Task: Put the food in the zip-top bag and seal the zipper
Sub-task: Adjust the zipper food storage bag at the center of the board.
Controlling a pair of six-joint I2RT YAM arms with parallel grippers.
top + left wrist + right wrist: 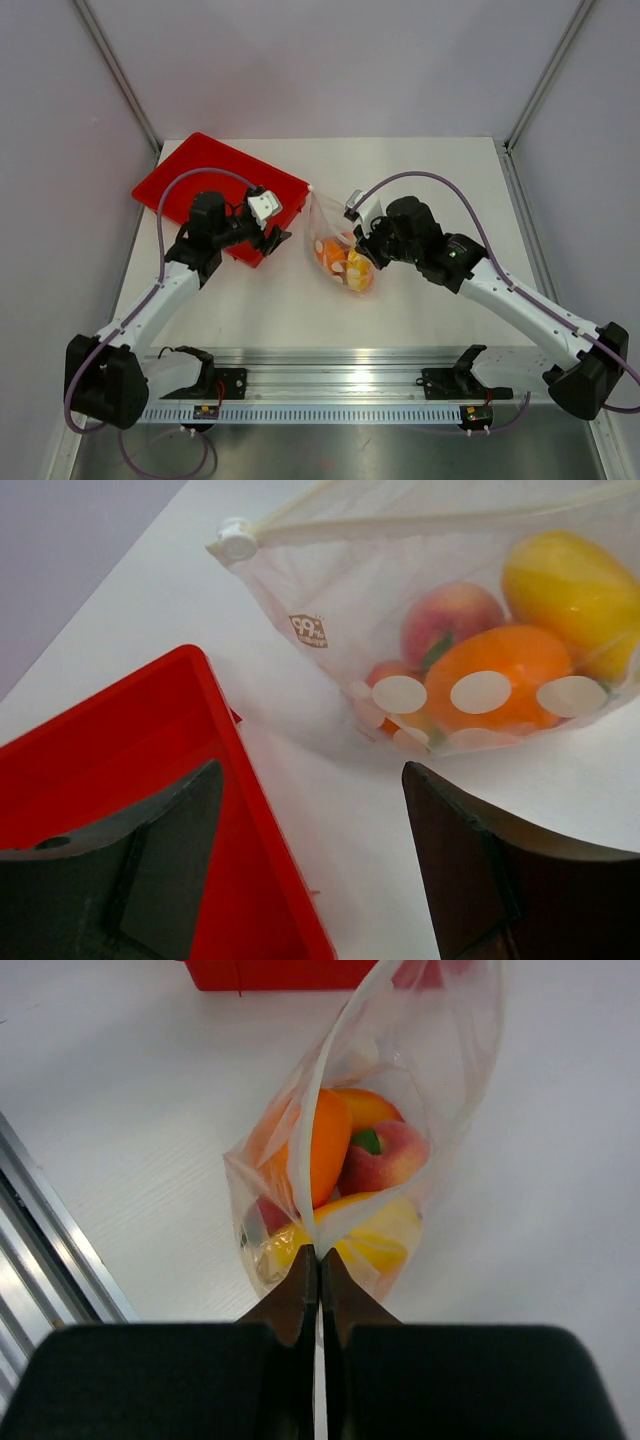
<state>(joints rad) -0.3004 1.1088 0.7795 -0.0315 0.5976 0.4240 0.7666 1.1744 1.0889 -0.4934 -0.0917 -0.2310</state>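
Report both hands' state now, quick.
Left hand: open, holding nothing.
Right hand: closed, pinching the bag by its edge.

From above, the zip-top bag (pixel 338 245) lies on the counter (pixel 420 180) near its middle. The food (pixel 342 262) is all inside it, piled toward the six o'clock end. The tray (pixel 200 180) sits at the bag's ten o'clock, close by. The left gripper (pixel 312 780) is at nine o'clock, jaws apart well above the tray's near rim, clear of the bag. The right gripper (pixel 318 1260) is at three o'clock, jaws pinched on the bag's mouth edge.
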